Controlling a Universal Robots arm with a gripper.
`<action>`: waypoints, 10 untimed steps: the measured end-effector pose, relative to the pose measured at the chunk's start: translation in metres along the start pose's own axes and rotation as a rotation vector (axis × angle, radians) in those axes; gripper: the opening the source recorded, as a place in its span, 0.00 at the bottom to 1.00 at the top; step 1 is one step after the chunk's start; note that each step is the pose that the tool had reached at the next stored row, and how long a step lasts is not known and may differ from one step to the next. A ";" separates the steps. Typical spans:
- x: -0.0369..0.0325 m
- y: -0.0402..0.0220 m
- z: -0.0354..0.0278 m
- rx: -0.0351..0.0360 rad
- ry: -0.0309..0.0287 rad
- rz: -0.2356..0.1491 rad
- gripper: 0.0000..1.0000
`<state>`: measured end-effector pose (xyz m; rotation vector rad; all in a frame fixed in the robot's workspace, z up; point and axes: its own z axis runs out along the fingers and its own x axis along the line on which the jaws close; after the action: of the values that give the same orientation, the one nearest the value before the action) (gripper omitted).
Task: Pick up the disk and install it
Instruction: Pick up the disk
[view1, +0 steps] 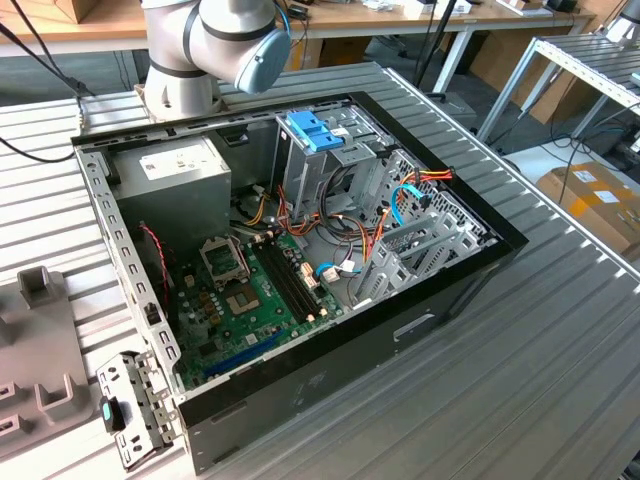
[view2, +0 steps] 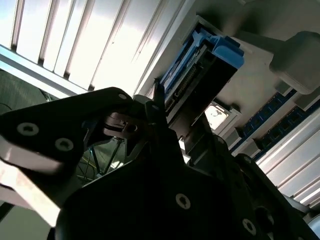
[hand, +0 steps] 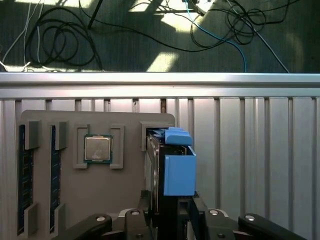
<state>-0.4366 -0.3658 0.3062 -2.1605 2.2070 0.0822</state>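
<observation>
The ribbed metal desk (view1: 560, 380) carries the open computer case (view1: 330, 370), with a wide run of slats along its black side wall. In the first wrist view, the grey tray (hand: 100, 195) lies near the desk's edge rail. The disk (hand: 177, 170) stands on edge at the tray's corner slot, between the claw's closing fingers, with open slats beside it.
</observation>
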 end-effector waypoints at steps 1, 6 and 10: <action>0.0000 0.0000 -0.0001 -0.0001 0.0003 0.000 0.40; 0.0000 0.0000 0.0001 0.0001 0.0012 0.000 0.35; 0.0000 0.0000 0.0001 0.0002 0.0022 0.000 0.35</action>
<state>-0.4366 -0.3658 0.3060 -2.1616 2.2080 0.0797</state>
